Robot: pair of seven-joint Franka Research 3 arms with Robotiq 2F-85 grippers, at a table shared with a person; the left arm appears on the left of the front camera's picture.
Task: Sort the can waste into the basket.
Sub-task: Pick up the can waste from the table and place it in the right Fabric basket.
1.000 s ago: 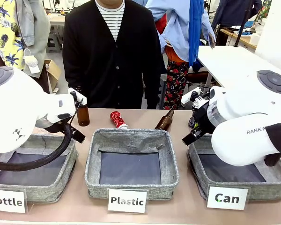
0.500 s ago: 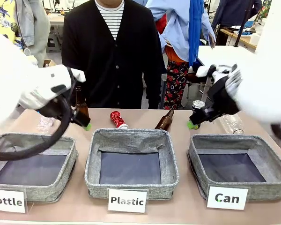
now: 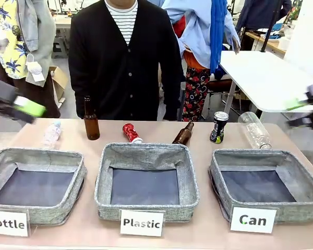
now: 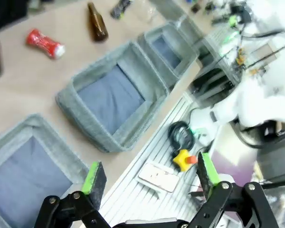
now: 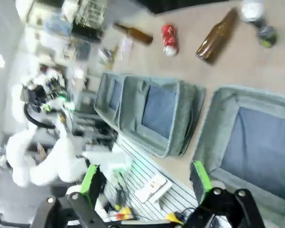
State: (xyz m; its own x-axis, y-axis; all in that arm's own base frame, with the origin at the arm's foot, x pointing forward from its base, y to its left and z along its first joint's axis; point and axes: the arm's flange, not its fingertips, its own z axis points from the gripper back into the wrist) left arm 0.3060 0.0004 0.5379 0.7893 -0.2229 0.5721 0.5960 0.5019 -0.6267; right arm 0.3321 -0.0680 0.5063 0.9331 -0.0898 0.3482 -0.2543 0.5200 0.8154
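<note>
Just above centre of the front view, a shiny red can (image 3: 129, 131) on its side, silver end toward lower right. Further right, a black can (image 3: 218, 127) with yellow-green marks, upright, silver top up. At lower right, the grey woven basket (image 3: 297, 211) labelled "Can", dark liner showing, near the black can.

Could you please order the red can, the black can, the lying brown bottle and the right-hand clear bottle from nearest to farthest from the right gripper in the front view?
From the right gripper, at the right edge:
1. clear bottle, lying farthest right.
2. black can, upright, just left of it.
3. brown bottle, lying right of centre.
4. red can, lying left of centre.
</note>
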